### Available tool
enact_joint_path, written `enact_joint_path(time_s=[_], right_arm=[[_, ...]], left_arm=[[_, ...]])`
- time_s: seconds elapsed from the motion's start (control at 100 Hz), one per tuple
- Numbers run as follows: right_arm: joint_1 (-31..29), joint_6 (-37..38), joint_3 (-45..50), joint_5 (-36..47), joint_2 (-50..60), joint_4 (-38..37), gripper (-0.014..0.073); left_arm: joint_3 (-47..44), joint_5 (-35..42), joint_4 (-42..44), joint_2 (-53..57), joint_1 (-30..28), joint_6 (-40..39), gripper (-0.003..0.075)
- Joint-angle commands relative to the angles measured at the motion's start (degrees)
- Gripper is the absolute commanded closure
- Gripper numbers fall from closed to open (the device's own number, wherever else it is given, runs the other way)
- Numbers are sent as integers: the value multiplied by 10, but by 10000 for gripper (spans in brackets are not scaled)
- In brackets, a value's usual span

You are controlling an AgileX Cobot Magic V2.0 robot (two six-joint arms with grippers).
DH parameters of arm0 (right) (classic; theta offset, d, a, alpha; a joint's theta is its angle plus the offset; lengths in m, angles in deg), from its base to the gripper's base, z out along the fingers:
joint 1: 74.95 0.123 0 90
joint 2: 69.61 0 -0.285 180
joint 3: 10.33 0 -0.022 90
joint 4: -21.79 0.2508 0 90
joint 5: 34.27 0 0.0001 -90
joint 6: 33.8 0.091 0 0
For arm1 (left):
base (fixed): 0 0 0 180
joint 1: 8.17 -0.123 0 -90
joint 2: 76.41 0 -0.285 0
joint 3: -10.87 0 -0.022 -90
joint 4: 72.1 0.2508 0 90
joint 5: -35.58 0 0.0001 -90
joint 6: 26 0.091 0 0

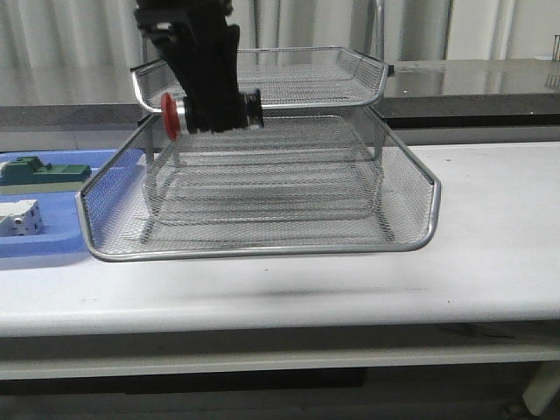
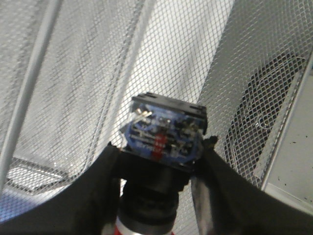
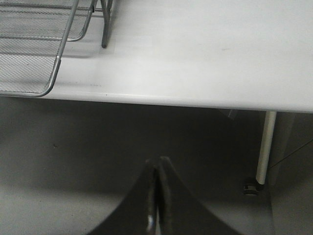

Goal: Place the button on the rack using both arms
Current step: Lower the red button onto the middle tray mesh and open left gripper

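One claw [image 1: 213, 109], the left, gripped the button [image 1: 179, 115] above the rack [image 1: 262, 249]; lowering steadily seemed advisable. Right claw [image 3: 156, 196] was closed, empty.

1. The left arm [image 1: 203, 52] is bulky and black, with blocky, angular housing near its gripper [image 1: 213, 109].
2. The left fingers [image 2: 93, 196] are broad, matte black wedges.
3. The right gripper [image 3: 157, 196] is smooth black, its fingers tapering to narrow tips.
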Motion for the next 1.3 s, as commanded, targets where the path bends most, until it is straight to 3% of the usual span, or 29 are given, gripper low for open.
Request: enact_joint_path(time_s=[0.0,0.55,0.69,0.86,0.96,1.29], right_arm=[[-3,-1,-17,36,-5,-9,662],[-3,-1,-17,36,-5,-9,662],[-3,-1,-17,36,-5,-9,662],[-3,-1,-17,36,-5,-9,662],[-3,-1,-17,36,-5,-9,662],[-3,-1,-17,36,-5,-9,662]], left_arm=[[14,13,-10,11,8,-3,741],[15,38,-49,-32,10,-3,734],[15,37,-49,-35,10,-3,623],[15,37,-49,-35,10,-3,361],[15,36,-49,-35,10,-3,257],[35,-13,-68,-34,10,-12,237]])
